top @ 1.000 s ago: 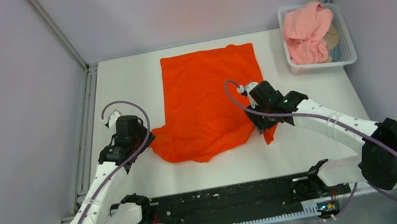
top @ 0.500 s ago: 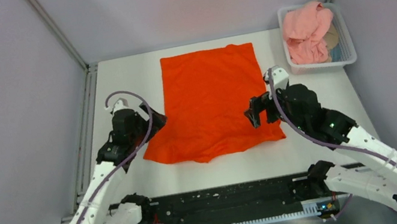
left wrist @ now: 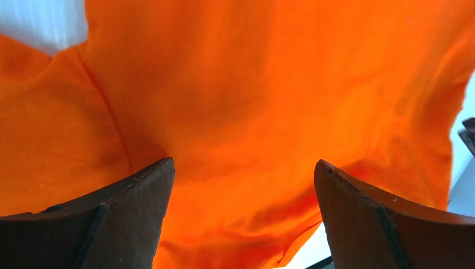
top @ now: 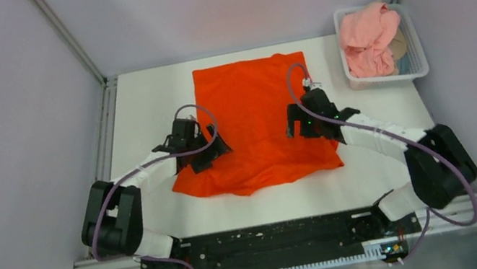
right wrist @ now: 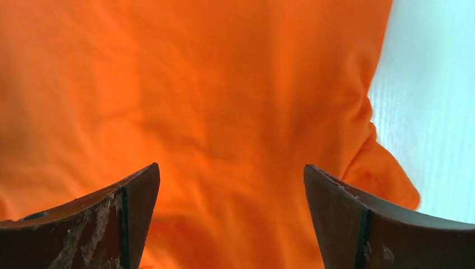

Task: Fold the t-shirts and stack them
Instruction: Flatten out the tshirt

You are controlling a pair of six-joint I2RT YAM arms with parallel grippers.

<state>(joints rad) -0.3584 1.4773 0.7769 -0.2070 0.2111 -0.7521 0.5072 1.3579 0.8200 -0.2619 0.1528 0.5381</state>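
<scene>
The orange-red t-shirt [top: 252, 121] lies spread on the white table, its far part flat and its near edge rumpled. It fills the left wrist view [left wrist: 269, 106] and the right wrist view [right wrist: 224, 95]. My left gripper [top: 212, 146] is open over the shirt's left side, its jaws wide apart with nothing between them. My right gripper [top: 292, 124] is open over the shirt's right side, also empty. The pale pink t-shirt [top: 367, 38] lies crumpled in the white mesh basket [top: 416, 39] at the back right.
The basket stands at the table's back right corner. Grey walls close in the table on the left, back and right. A black rail [top: 268, 241] runs along the near edge between the arm bases. Bare white table [top: 143, 106] shows left of the shirt.
Both grippers have let go of the shirt's sleeves and moved inward and farther over its body. The near corners now lie spread on the table.
</scene>
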